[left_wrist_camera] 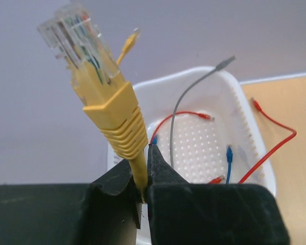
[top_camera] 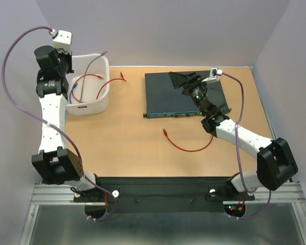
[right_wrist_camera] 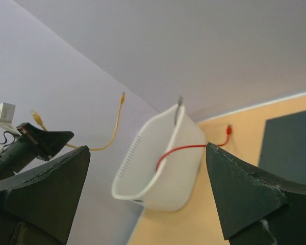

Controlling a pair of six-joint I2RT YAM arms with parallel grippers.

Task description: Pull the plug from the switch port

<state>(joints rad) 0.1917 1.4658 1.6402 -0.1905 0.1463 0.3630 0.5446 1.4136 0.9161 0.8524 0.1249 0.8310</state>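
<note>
The switch [top_camera: 178, 94] is a flat dark box at the back right of the table, with its teal socket face [top_camera: 173, 115] towards the arms. It also shows in the right wrist view [right_wrist_camera: 290, 148]. My left gripper [left_wrist_camera: 141, 178] is shut on a yellow cable just below its clear plug [left_wrist_camera: 81, 46]. It holds the plug high in the air beside the white basket [top_camera: 89, 89], far from the switch. My right gripper [top_camera: 186, 81] hovers over the switch, wide open and empty. The yellow cable [right_wrist_camera: 112, 127] dangles free.
The white basket [left_wrist_camera: 245, 117] holds grey [left_wrist_camera: 194, 92], red and blue [left_wrist_camera: 228, 155] cables. A red cable [left_wrist_camera: 275, 138] trails over its rim onto the table. Another red cable [top_camera: 188, 145] lies in front of the switch. Walls enclose the table.
</note>
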